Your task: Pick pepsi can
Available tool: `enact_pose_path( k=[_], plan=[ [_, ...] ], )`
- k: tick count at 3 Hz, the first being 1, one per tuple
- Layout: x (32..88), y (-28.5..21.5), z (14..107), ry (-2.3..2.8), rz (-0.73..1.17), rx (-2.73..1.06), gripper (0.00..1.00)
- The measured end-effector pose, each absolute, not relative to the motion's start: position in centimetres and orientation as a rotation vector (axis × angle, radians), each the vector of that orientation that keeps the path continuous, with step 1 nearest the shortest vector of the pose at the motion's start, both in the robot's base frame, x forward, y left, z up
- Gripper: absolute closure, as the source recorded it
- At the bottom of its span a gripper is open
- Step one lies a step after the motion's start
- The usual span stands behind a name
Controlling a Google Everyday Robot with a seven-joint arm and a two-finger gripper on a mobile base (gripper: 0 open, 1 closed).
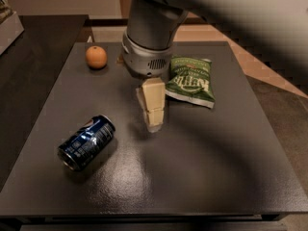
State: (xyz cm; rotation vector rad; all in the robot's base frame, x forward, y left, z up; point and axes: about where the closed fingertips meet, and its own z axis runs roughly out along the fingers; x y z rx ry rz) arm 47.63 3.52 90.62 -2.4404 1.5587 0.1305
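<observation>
Dark table (231, 167) carries everything. Grey arm (149, 28) reaches in from top, wrist over table's middle back. Green chip bag (190, 81) flat just right of wrist. Pepsi can (86, 142) on its side, front-left part of table, long axis diagonal: silver end toward front-left edge, other end toward centre. Gripper (153, 123) points down near table centre, holds nothing, opening cannot tell. Can lies left of and nearer camera than gripper, apart. Orange (96, 57) back-left, irrelevant

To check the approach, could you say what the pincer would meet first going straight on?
Probably the bare table, right of the can; the pincer points down over mid-table, though depth is unclear.
</observation>
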Motion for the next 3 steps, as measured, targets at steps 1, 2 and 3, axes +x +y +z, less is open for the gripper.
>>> enact_pose_path(
  k=[1, 2, 3],
  plan=[
    [47.2, 6.9, 88.9, 1.423, 0.196, -2.545, 0.0],
    [46.6, 9.1, 87.2, 1.308, 0.249, -2.637, 0.0],
    [45.6, 10.5, 85.9, 1.224, 0.295, -2.709, 0.0]
  ],
)
